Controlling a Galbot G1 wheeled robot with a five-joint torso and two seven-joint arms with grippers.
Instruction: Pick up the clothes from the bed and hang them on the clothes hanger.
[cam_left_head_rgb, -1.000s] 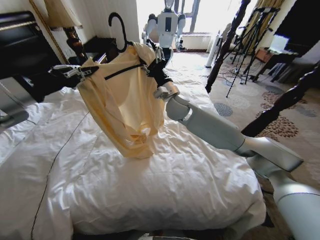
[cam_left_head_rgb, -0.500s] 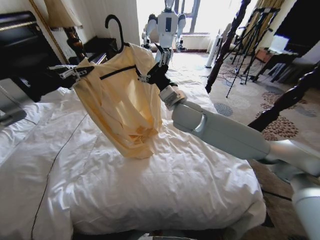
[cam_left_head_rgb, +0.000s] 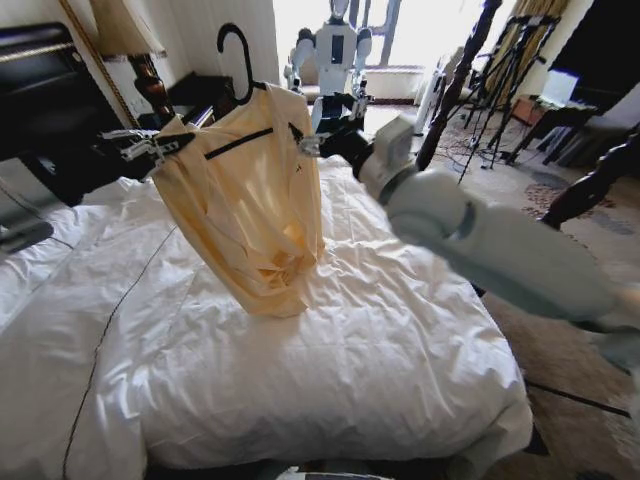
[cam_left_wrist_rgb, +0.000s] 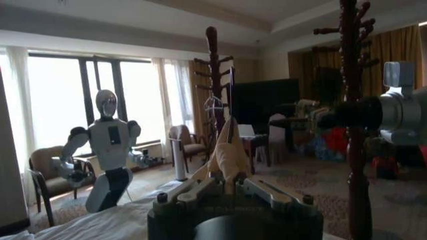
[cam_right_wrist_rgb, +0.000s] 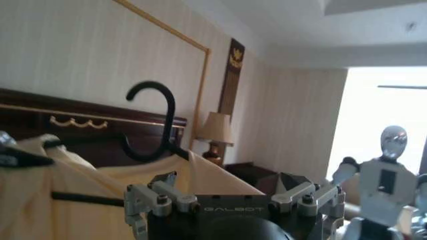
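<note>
**Shirt on hanger, held over the bed**

We find the left gripper shut on one shoulder end of the shirt, cloth pinched between its fingers; the right gripper sits at the opposite shoulder with jaws spread and nothing between them; the hanger is inside the shirt, hook standing above the collar, bar crossing the neck opening; the shirt hangs low over the bed, its hem down at the duvet. We judge pick-up and threading done; what is left, if anything, is settling the shoulders and putting the hanger somewhere.
</note>
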